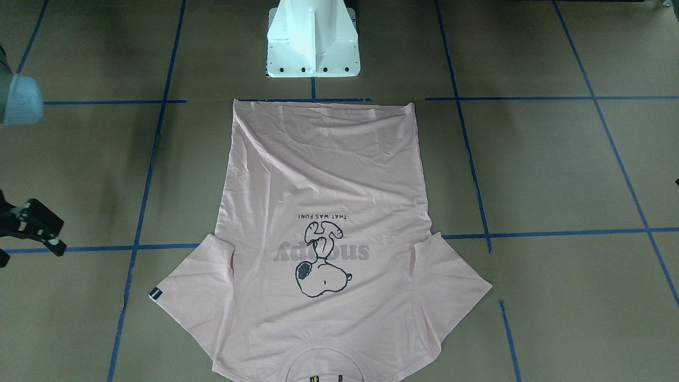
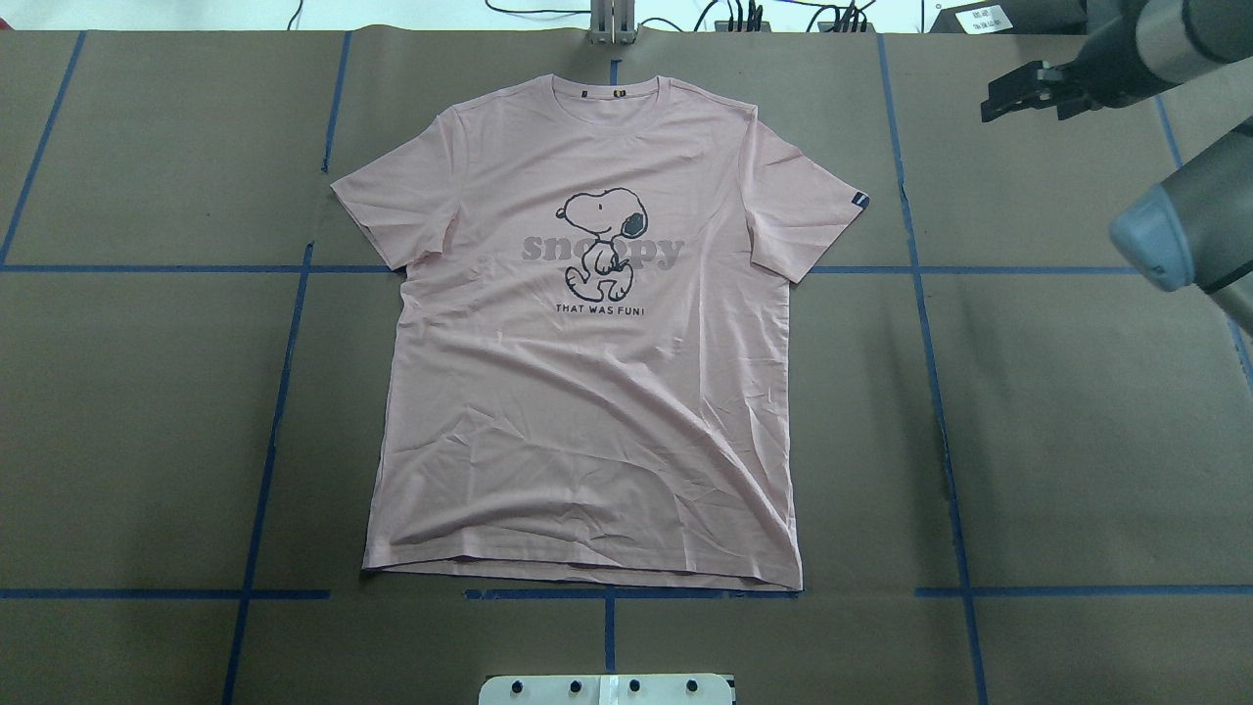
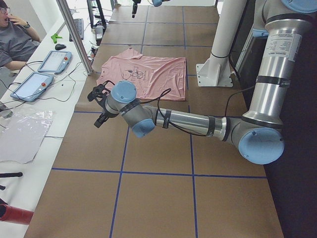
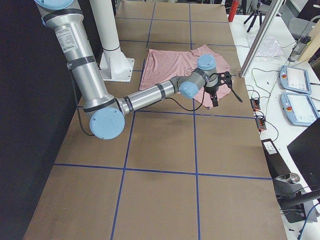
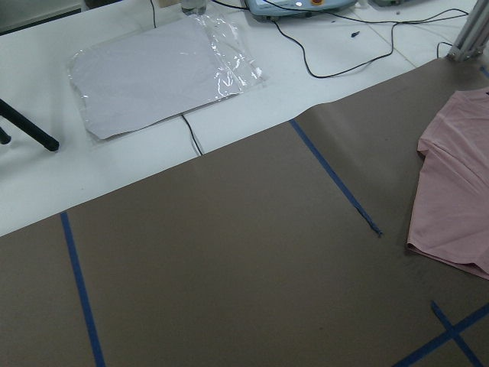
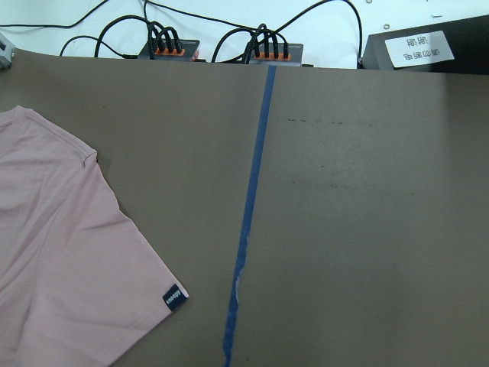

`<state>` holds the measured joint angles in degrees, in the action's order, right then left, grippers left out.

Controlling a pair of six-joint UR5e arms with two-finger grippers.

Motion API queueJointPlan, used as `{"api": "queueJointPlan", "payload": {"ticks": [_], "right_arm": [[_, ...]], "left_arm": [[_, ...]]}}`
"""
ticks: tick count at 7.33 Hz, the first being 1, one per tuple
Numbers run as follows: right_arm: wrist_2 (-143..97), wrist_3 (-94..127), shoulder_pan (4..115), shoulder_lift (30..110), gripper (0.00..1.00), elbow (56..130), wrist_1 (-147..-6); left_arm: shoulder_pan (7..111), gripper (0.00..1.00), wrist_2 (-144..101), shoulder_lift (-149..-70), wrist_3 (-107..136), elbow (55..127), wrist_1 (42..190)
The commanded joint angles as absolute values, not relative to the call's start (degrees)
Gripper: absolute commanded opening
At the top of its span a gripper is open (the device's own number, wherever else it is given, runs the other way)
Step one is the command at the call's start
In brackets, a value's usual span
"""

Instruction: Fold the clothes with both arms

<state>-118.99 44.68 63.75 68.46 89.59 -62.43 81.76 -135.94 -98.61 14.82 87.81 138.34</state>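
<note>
Pink T-shirt (image 2: 587,392) lies flat, print up, centre of the overhead frame. Its collar is near the top bench edge, its hem just beside the lower blue tape line (image 2: 538,593), and both sleeves are spread. Bare brown bench (image 2: 1067,421) runs wide open left and right of it. Right claw (image 2: 1010,91) is upper right in the overhead frame, off the cloth, well apart from the sleeve tag (image 2: 859,200), jaws parted, holding nothing. Left claw (image 3: 98,106) shows only in the left side view, above bare bench near the operators' edge, apart from the shirt; jaws fully open. White pedestal base (image 1: 313,48) stands near the hem. White side table (image 5: 252,107) carries cables and a plastic bag (image 5: 160,73).
</note>
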Motion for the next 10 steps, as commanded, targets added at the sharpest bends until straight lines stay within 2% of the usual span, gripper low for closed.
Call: {"api": "queueJointPlan", "payload": {"ticks": [1,2,3,7,10], "right_arm": [[-111.1,55.0,57.2,64.8,0.85,81.5,-54.3],[-108.7,55.4,55.3,63.1,0.74,79.1,-54.2],[-104.9,55.9,53.8,62.8,0.69,78.0,-54.2],[-99.9,59.1,49.4,59.0,0.67,73.1,-54.1],[-96.9,60.4,47.1,57.9,0.59,70.4,-54.1]], "left_arm": [[80.2,1.0,-135.9,-98.5,14.8,87.2,139.0],[80.0,1.0,-135.8,-98.4,14.7,87.2,139.0],[80.0,1.0,-135.2,-98.4,14.8,87.2,139.1],[79.9,1.0,-134.9,-98.4,14.7,87.2,139.1],[79.9,1.0,-134.9,-98.4,14.6,87.3,139.1]]}}
